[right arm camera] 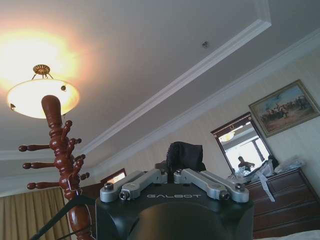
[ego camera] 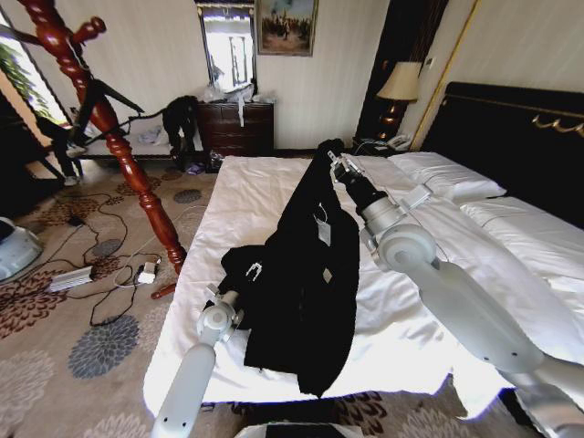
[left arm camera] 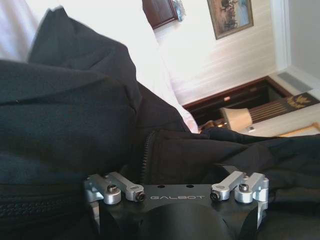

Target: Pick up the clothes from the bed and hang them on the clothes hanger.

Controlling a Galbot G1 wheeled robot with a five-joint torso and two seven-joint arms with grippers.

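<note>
A: What does the head view show?
B: The black coat (ego camera: 306, 274) hangs from the right gripper (ego camera: 330, 155), which is raised above the white bed (ego camera: 401, 319). Its fingers are clenched on the top of the coat, and the rest drapes down onto the duvet near the bed's near edge.

A: And the left gripper?
B: The left gripper (ego camera: 228, 297) is low, at the near left of the bed, pressed into the coat's left side. I cannot tell here how its fingers stand. The wooden coat stand (ego camera: 100, 114) is on the carpet to the left of the bed, apart from the coat.

A: The left wrist view?
B: The left gripper (left arm camera: 176, 187) lies against folds of the coat (left arm camera: 75, 120), with a zipper (left arm camera: 145, 150) running just beyond it. Its fingertips are buried in the cloth, but they are wide apart, not grasping it.

A: The right wrist view?
B: The right gripper (right arm camera: 175, 176) points up toward the ceiling, its fingers drawn together on a bunch of the coat (right arm camera: 185, 156). The coat stand (right arm camera: 62, 155) with its pegs rises beside it, under a ceiling lamp (right arm camera: 42, 97).
</note>
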